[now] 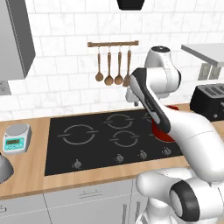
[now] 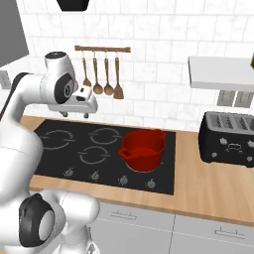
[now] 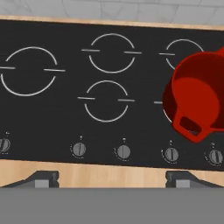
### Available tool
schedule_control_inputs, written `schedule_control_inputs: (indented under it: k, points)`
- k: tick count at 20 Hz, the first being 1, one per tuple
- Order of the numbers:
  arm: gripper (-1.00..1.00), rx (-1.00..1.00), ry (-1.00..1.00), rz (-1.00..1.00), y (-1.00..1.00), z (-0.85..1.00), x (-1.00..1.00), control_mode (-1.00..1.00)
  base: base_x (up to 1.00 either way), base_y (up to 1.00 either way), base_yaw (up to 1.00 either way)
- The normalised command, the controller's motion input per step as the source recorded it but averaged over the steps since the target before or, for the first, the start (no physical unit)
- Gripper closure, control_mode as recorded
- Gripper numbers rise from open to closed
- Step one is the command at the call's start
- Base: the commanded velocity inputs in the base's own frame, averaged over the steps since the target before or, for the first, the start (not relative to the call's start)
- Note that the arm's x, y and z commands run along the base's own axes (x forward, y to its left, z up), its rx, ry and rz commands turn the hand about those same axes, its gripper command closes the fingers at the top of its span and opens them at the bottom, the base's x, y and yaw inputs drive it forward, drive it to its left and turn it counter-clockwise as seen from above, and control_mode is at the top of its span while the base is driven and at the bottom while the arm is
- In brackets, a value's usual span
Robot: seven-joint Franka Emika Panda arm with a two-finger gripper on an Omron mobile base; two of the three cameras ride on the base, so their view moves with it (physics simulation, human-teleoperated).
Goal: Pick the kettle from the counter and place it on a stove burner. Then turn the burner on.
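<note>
The jaws (image 3: 112,178) hang high over the front edge of the black cooktop (image 3: 52,118), pointing down. They are spread wide apart and hold nothing. The two dark tips sit at the bottom of the hand view, one on each side, over the strip of wooden worktop (image 3: 109,174) in front of the knobs.

Just ahead of the jaws is a row of round knobs (image 3: 124,152). Past the knobs are the grey ring marks. The biggest ring, the burner (image 3: 29,71), is ahead and off to the left of the jaws. Nothing sits on it.

A red pot (image 3: 194,98) with two handles stands on the cooktop, ahead and to the right of the jaws. Its near handle points toward the knobs.

In the left base view, a rounded silver-grey thing (image 1: 3,168) shows at the far left edge of the worktop, well away from the jaws. It is cut off by the edge, so I cannot tell for sure if it is the kettle. A small scale (image 1: 16,137) sits near it, beside the cooktop.

A black toaster (image 2: 228,139) stands on the worktop far to the right of the jaws. Wooden spoons (image 2: 101,74) hang on the wall behind the cooktop.
</note>
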Motion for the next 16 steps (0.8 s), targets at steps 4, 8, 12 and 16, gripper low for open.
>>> schedule_control_inputs:
  k: [4,8,12,16]
  points:
    - [-1.0,0.0,-0.07,0.0,1.0,-0.12,-0.12,-1.0,0.0,0.0,0.0]
    - [-1.0,0.02,-0.06,0.0,1.0,-0.19,-0.32,-1.0,0.0,0.0,0.0]
    - [-1.0,0.08,-0.01,0.0,1.0,-0.26,-0.35,-1.0,0.0,0.0,0.0]
    - [-1.0,0.09,0.0,0.0,1.0,-0.38,-0.09,-1.0,0.0,0.0,0.0]
